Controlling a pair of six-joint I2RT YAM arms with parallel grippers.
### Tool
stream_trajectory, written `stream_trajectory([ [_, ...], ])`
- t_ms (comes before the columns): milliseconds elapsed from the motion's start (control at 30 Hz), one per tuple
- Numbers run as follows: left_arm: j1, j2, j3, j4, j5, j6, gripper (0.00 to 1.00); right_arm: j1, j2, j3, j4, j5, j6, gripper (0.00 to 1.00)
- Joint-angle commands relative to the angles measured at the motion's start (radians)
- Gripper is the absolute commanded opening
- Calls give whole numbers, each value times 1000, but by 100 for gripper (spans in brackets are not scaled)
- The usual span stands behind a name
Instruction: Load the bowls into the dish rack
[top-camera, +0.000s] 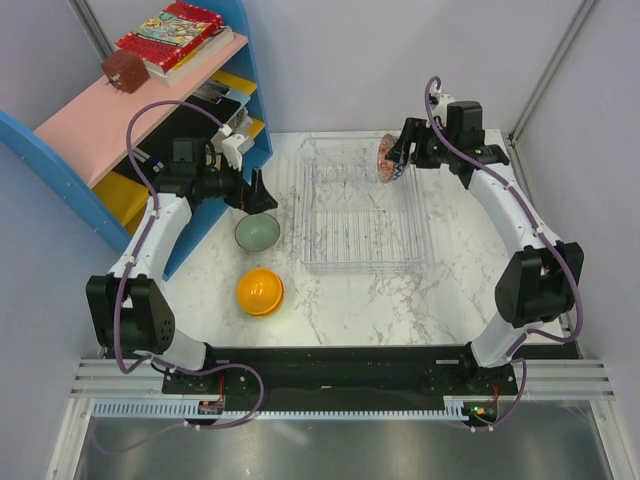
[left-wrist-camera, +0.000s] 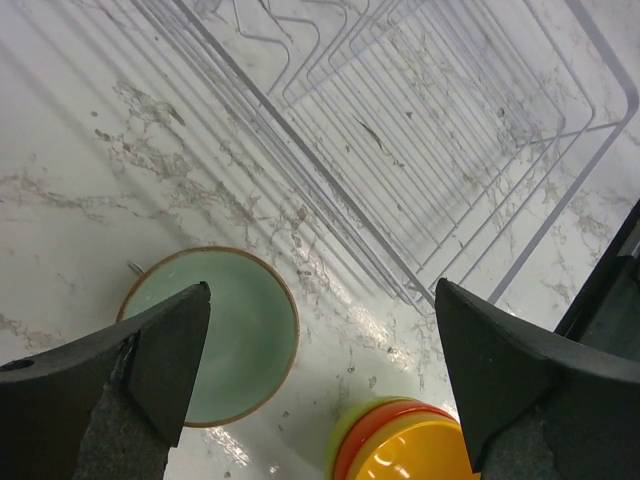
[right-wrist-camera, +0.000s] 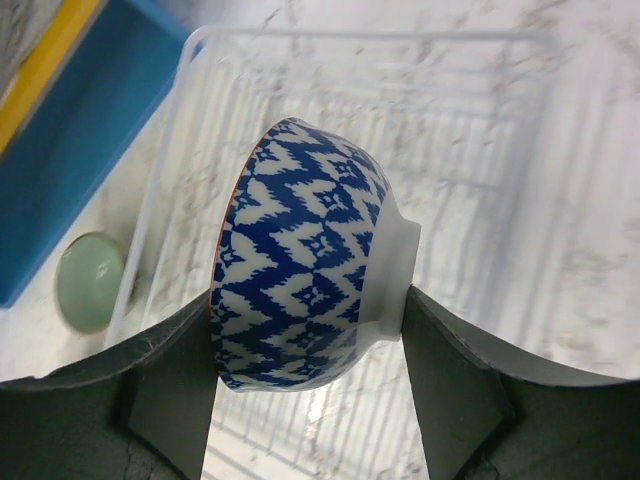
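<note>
The clear plastic dish rack (top-camera: 360, 205) lies on the marble table with nothing in it. My right gripper (top-camera: 400, 155) hangs over the rack's far right corner, shut on the blue-and-white patterned bowl (right-wrist-camera: 310, 260), which is tipped on its side; the fingers press its rim and foot. My left gripper (left-wrist-camera: 320, 290) is open above the table, just beside the pale green bowl (left-wrist-camera: 210, 335), which sits upright left of the rack (left-wrist-camera: 420, 130). A stack of three bowls, orange-yellow on top of red-orange and yellow-green (left-wrist-camera: 420, 450), rests nearer the front (top-camera: 260, 291).
A blue-and-pink shelf unit (top-camera: 110, 120) with books (top-camera: 175, 35) stands at the far left, close behind my left arm. Grey walls enclose the table. The pale green bowl (right-wrist-camera: 88, 282) also shows past the rack's left edge in the right wrist view.
</note>
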Motion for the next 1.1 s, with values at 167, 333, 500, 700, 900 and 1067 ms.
stream_trajectory([
  [167, 28, -111, -166, 79, 34, 102, 100, 110, 47, 133, -57, 515, -194, 0],
  [333, 55, -114, -192, 105, 67, 84, 100, 185, 104, 170, -53, 656, -245, 0],
  [500, 62, -102, -206, 118, 89, 76, 100, 235, 168, 207, -48, 762, -288, 0],
  [700, 62, -109, -212, 122, 97, 71, 99, 250, 230, 227, -47, 791, -297, 0],
  [900, 62, -115, -218, 128, 101, 68, 99, 258, 268, 222, -31, 772, -325, 0],
  [1067, 89, -112, -221, 131, 101, 68, 99, 273, 289, 224, -22, 756, -323, 0],
])
